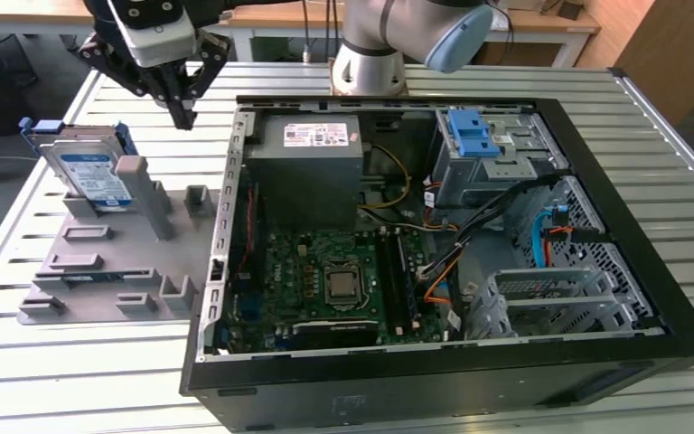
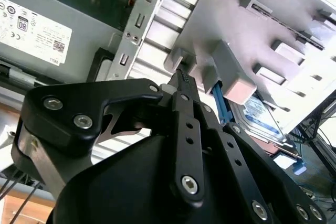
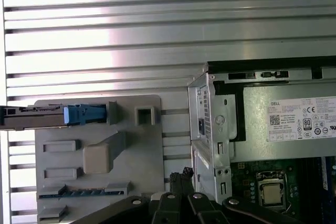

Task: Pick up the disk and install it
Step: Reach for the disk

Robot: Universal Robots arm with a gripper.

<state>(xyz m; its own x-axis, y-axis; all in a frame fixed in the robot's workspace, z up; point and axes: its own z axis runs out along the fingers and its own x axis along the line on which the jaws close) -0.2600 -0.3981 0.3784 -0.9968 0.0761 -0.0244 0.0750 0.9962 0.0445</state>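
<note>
The disk point(image 1: 91, 170) stands on edge in a slot at the far end of a grey fixture plate point(image 1: 94, 271), on the exterior view's left. It is silver with a white-and-blue label and a blue carrier frame. My gripper point(image 1: 184, 116) hangs above the table between the disk and the open computer case point(image 1: 419, 389), its fingers shut together on nothing and pointing down. In the first wrist view the disk point(image 3: 31, 117) shows edge-on, well apart from the gripper point(image 3: 181, 174). The second wrist view shows the gripper point(image 2: 181, 76) near a fixture post, with the disk point(image 2: 262, 113) beyond it.
Inside the case are a grey power supply box point(image 1: 311, 163), a green mainboard point(image 1: 329, 280) and a drive cage with a blue bracket point(image 1: 480, 136). Orange and black cables point(image 1: 468, 226) run across the middle. The case and fixture rest on a slatted metal table point(image 1: 82, 371).
</note>
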